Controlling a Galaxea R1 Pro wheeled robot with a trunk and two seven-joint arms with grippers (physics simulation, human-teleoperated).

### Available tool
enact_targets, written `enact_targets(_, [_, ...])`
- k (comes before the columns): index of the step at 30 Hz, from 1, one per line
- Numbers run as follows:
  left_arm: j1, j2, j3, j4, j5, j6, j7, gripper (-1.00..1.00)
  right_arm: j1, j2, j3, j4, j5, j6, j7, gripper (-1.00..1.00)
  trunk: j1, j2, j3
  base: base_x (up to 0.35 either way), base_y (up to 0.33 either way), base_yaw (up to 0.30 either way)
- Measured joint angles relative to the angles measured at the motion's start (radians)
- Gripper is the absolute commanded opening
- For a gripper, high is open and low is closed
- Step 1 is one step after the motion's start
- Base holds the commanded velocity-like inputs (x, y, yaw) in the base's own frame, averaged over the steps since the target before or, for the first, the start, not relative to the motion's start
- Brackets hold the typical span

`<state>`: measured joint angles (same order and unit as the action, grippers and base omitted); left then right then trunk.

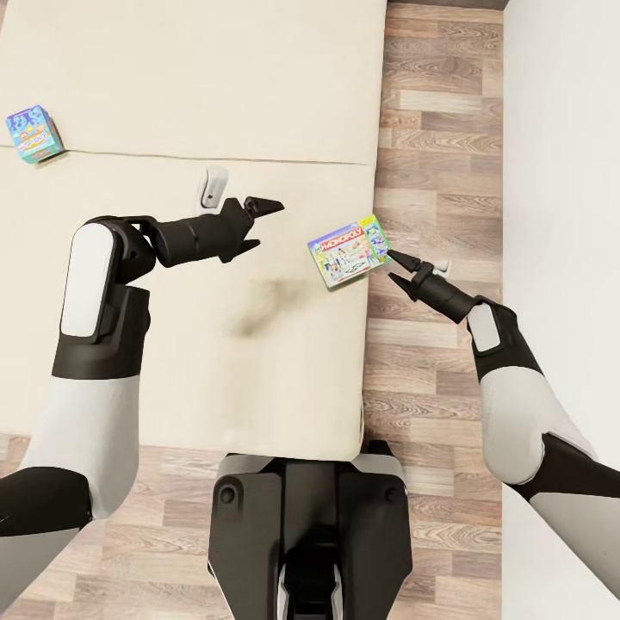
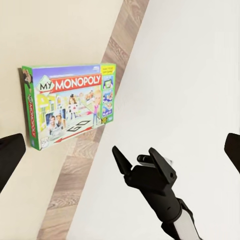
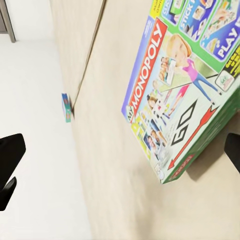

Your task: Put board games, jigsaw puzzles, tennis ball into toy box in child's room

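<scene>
Right end effector (image 1: 398, 266): I see it open and holding nothing, tips just beside the Monopoly box's floor-side edge.
Monopoly box (image 1: 349, 251): lies flat at the bed's (image 1: 215, 77) edge, beside the wood floor (image 1: 430, 155).
Blue game box (image 1: 34, 134): far across the mattress, its print too small for me to read.
Left end effector (image 1: 263, 226): open, empty, over the mattress, pointing toward the Monopoly box.
Arms: left forearm level across the bed; right reaches in from the floor side.
</scene>
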<state>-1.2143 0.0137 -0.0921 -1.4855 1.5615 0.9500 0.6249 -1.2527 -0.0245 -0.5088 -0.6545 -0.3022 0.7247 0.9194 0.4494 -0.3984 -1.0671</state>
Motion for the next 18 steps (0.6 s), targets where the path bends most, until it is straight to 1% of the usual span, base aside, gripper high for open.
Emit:
enact_targets(3, [0.0, 0.0, 0.0, 0.0, 0.002, 0.0, 0.0, 1.0, 0.0, -0.001, 0.0, 0.0, 0.0, 0.0, 0.0, 1.0, 0.0, 0.0, 0.0, 0.0, 0.0, 0.0])
enact_targets(9, [0.0, 0.0, -0.002, 0.001, 0.007, 0.0, 0.0, 1.0, 0.0, -0.005, 0.0, -0.001, 0.001, 0.0, 0.001, 1.0, 0.023, -0.042, -0.019, 0.0, 0.0, 0.0])
enact_targets(18, [0.0, 0.0, -0.003, 0.001, 0.009, 0.0, 0.0, 1.0, 0.0, -0.018, 0.0, -0.002, 0.002, 0.0, 0.0, 1.0, 0.058, -0.105, -0.047, 0.0, 0.0, 0.0])
